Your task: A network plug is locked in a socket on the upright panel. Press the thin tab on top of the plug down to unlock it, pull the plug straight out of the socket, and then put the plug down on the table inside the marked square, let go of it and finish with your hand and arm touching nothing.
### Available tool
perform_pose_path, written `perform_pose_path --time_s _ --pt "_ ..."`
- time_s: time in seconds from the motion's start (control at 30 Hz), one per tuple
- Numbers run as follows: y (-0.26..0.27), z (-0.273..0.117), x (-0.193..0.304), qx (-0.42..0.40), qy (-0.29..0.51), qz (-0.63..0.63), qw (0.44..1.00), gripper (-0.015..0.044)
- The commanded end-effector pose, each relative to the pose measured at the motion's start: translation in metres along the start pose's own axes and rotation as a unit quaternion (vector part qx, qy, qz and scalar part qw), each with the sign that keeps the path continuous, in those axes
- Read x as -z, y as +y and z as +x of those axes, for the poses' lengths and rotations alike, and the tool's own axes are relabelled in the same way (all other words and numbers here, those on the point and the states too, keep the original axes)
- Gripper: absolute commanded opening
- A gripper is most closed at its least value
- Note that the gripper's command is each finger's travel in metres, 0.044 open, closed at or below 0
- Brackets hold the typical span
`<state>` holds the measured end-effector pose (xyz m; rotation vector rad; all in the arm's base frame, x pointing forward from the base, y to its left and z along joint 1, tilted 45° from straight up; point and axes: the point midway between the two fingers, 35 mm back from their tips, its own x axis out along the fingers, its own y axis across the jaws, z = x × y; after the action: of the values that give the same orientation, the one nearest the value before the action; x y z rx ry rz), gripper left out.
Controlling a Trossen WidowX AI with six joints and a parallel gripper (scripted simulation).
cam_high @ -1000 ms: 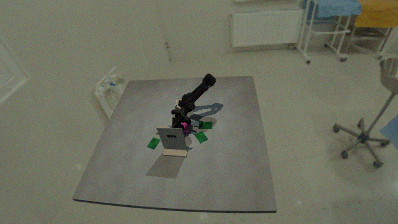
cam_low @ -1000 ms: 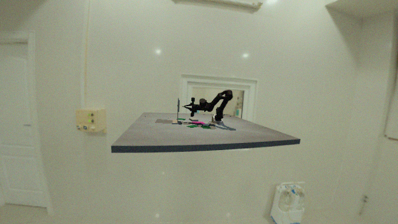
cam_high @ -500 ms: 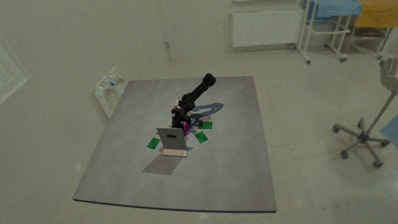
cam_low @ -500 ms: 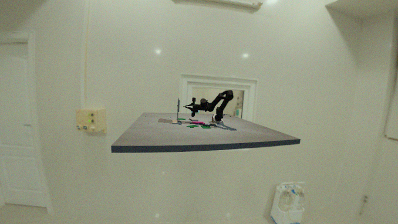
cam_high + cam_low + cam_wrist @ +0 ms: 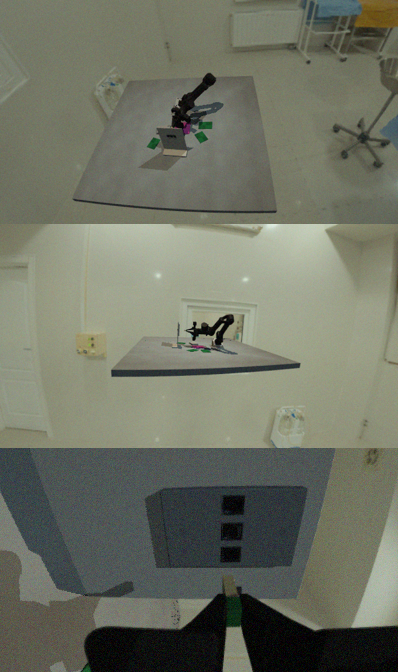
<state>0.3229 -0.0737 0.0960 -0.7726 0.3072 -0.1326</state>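
My gripper (image 5: 185, 331) (image 5: 232, 601) is shut on the plug (image 5: 233, 612), which shows as a green body with a narrow tan part sticking out ahead of the fingertips. The fingers point level at the upright grey panel (image 5: 175, 144) (image 5: 178, 333) (image 5: 110, 513), with a gap between in the side view. The socket block (image 5: 192, 528) on the panel shows three dark openings in a column; the plug is outside them, just below in the wrist view. The panel and arm hide the fingertips in the top view. A magenta marked patch (image 5: 186, 128) (image 5: 198, 346) lies on the table behind the panel, partly hidden.
Green patches (image 5: 205, 125) (image 5: 201, 137) (image 5: 153, 143) (image 5: 206, 351) lie on the table (image 5: 229, 176) (image 5: 164, 361) around the magenta one. The panel's pale foot (image 5: 174, 152) (image 5: 174, 345) rests on the table. The dark arm (image 5: 198, 91) (image 5: 204, 328) reaches over the table from behind.
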Motion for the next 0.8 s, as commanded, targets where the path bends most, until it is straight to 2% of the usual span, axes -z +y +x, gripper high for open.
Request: perform_pose_path --time_s 0.0,0.77 --pt "-0.002 -0.004 0.0 0.002 -0.004 -0.003 1.0 0.0" --pt "-0.035 -0.012 -0.003 0.001 -0.002 -0.002 1.0 0.0"
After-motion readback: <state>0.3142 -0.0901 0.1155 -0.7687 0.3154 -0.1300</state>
